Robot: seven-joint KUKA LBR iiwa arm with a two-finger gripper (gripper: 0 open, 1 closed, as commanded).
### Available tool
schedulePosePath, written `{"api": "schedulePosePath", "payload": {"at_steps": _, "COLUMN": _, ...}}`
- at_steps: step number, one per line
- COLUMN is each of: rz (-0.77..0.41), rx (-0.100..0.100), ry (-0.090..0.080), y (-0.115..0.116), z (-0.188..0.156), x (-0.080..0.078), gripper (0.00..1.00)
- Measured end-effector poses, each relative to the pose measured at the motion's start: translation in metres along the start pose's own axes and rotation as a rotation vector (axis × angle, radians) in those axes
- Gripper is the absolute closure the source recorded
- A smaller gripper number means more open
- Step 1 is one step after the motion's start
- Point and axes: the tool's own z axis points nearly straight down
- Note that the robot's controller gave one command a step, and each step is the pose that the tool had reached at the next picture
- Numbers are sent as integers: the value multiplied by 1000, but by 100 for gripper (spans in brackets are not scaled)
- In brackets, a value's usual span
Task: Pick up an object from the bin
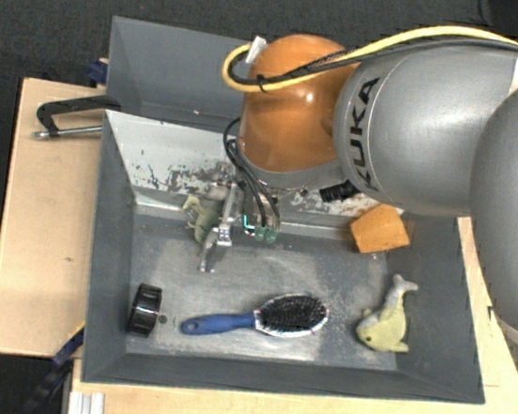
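My gripper (pixel 213 250) hangs low over the back left part of the bin floor, under the arm's orange cover. A small pale olive thing (pixel 199 215) lies right beside it on its left, against the back wall; whether they touch I cannot tell. In front of the gripper, near the front wall, lies a hairbrush (pixel 259 317) with a blue handle and a black bristle head. A black round cap (pixel 142 309) sits at the front left, just past the end of the brush's handle.
An orange sponge block (pixel 379 230) leans at the back right. A pale yellow dolphin toy (pixel 386 318) lies at the front right. The arm and its orange cover hide much of the bin's back wall.
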Motion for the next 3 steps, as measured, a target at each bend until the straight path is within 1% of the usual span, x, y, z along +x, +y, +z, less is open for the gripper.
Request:
{"api": "schedulePosePath", "payload": {"at_steps": 1, "rz": -320, "rx": 2, "ry": 0, "y": -51, "z": 102, "x": 64, "gripper": 0}}
{"api": "schedulePosePath", "payload": {"at_steps": 2, "rz": -320, "rx": 1, "ry": -7, "y": -49, "z": 99, "x": 62, "gripper": 100}}
{"api": "schedulePosePath", "payload": {"at_steps": 3, "rz": -746, "rx": 4, "ry": -17, "y": -78, "z": -83, "x": 42, "gripper": 100}}
